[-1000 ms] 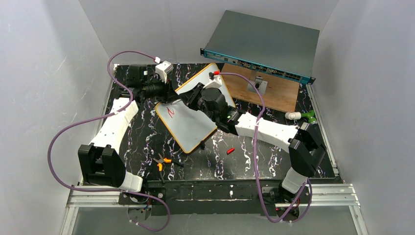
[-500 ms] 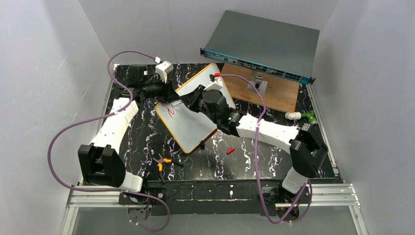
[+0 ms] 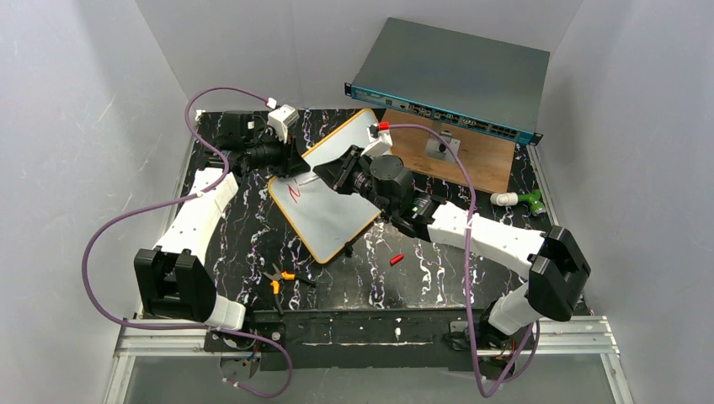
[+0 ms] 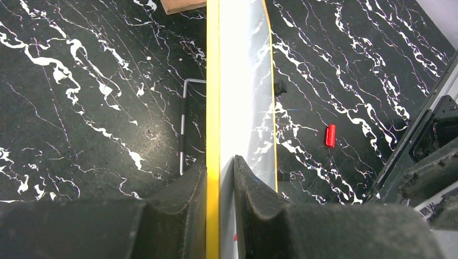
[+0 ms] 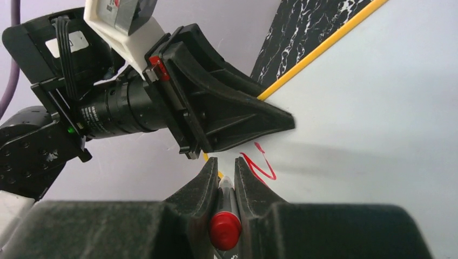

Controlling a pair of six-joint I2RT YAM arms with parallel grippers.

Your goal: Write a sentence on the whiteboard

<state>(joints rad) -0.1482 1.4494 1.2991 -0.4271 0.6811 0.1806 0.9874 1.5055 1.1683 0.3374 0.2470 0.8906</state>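
The whiteboard (image 3: 333,215), white with an orange rim, stands tilted at the middle of the table. My left gripper (image 3: 290,165) is shut on its upper left edge; in the left wrist view the jaws (image 4: 220,167) clamp the rim (image 4: 213,81). My right gripper (image 3: 335,171) is shut on a red marker (image 5: 225,226), its tip close to the board (image 5: 367,108) by the left gripper (image 5: 232,116). The red writing (image 5: 259,166) is one zigzag stroke like an N, also in the top view (image 3: 294,193).
A brown wooden board (image 3: 471,160) and a grey rack unit (image 3: 455,76) stand at the back right. A red cap (image 3: 396,258), orange-handled pliers (image 3: 278,278) and a green and white object (image 3: 518,199) lie on the table. A metal rod (image 4: 182,129) lies behind the whiteboard.
My right arm's elbow and wrist have swung to the right, and the gripper has shifted slightly right along the board. The left arm and the whiteboard have not moved.
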